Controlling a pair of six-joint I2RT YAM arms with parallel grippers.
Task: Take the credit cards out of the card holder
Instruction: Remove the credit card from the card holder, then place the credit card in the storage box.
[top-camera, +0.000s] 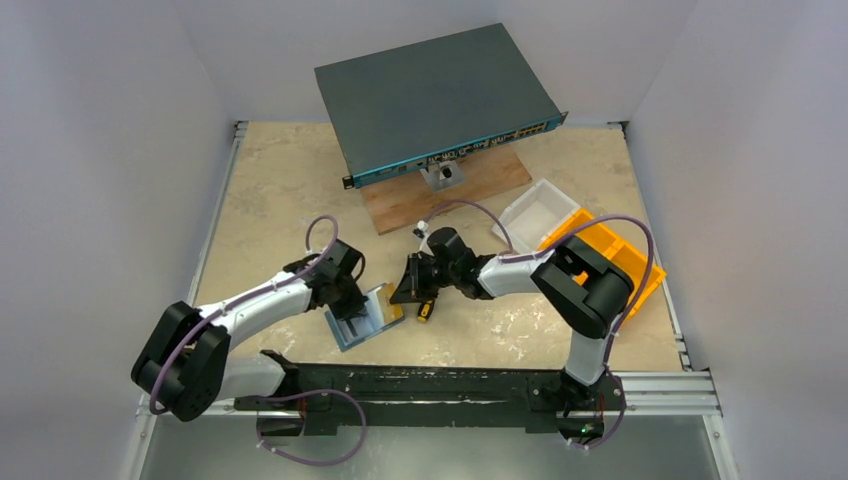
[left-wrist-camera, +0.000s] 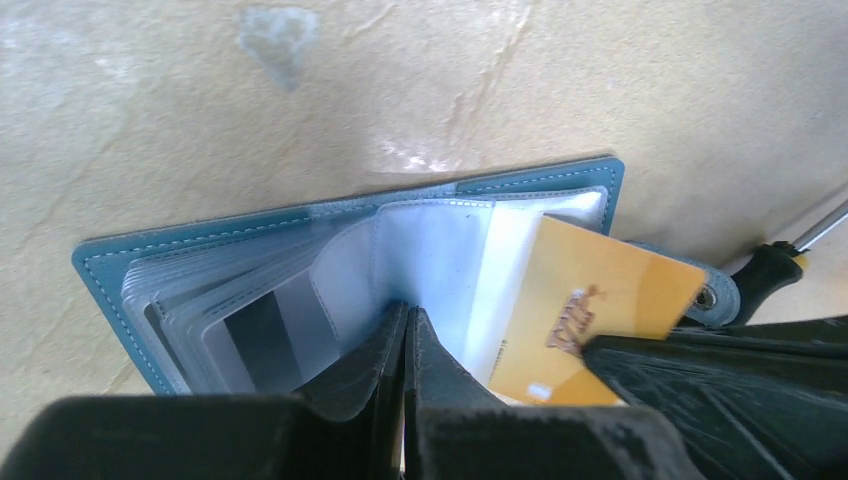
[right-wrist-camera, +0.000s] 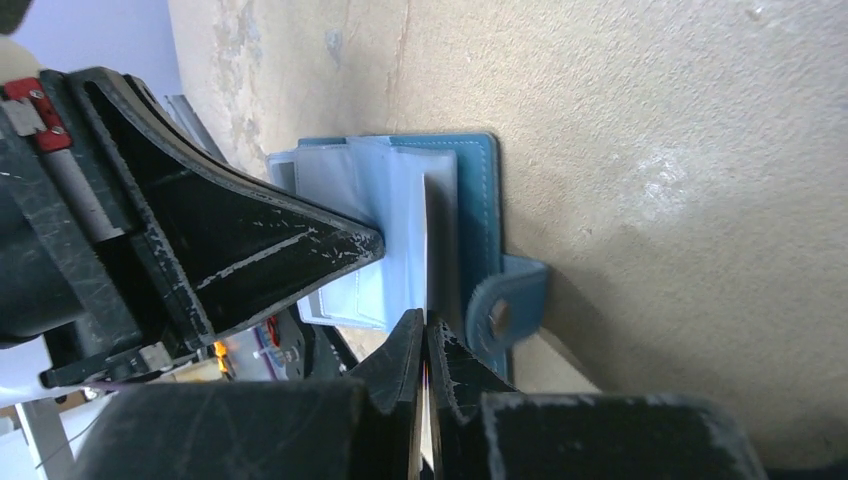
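Teal leather lay open on the tan table (top-camera: 300, 180): your card holder (top-camera: 358, 318) sat flat near the front edge, between the two arms, with its pale plastic sleeves (left-wrist-camera: 430, 250) facing up. Your left gripper (left-wrist-camera: 405, 318) was closed with a plastic sleeve between its fingers. Its tips pinched the sleeve near the fold, so it held the holder by gripping that sleeve. Your right gripper (right-wrist-camera: 425, 328) was clamped on the yellow card (left-wrist-camera: 610, 290), which stuck partway out of a sleeve at the holder's right edge, beside the snap tab (left-wrist-camera: 712, 295).

The pull turned on one thing. The card's short axis ran out of the sleeve mouth toward the right arm and away from the left gripper, slightly skewed to the holder's edge. The holder itself lay to the left of the right gripper. As I judged it, you needed to draw the right gripper back along that axis, away from the fold, while the left one held on. A pull off that line would likely have bound the card in the sleeve or dragged the holder along. The right arm was the nearer one to the card. A screwdriver (left-wrist-camera: 775, 268) lay just beside the tab, on the side of the pull. A second card with a dark stripe (left-wrist-camera: 250, 335) showed in the left sleeves, not yet taken out.
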